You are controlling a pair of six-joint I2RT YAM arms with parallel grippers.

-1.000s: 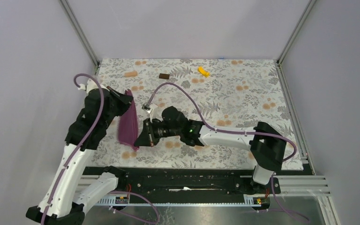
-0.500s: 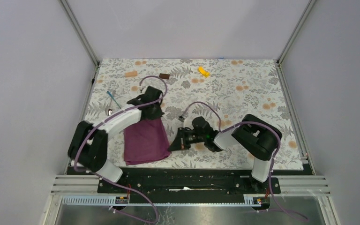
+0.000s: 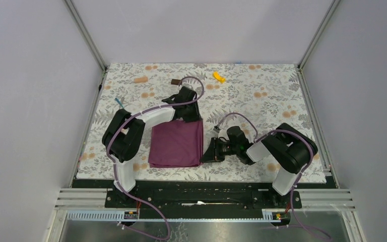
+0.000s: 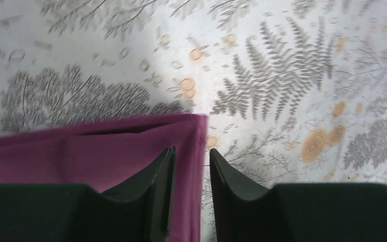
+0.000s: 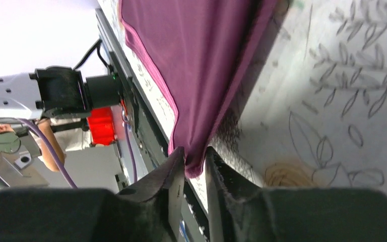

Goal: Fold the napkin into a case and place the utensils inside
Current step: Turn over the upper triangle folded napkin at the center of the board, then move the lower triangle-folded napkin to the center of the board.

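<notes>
The left fingers (image 4: 165, 169), slightly spread, straddle the far right corner of the napkin (image 3: 176, 145), which lies folded on the worktop (image 3: 262, 96). The right fingers (image 5: 175, 169) bracket its near right corner, likely squaring the fold; their grip I cannot tell

Napkin (image 3: 176, 145) plain plum; table cover (image 3: 262, 96) pale with grey ferns and orange blooms; small piece (image 3: 218, 76) yellow; block (image 3: 176, 81) brown.

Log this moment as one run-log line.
stage: napkin folded, flat on table | left hand: parted at far-right corner | right hand: parted at near-right corner | utensil beside left arm: not inside
</notes>
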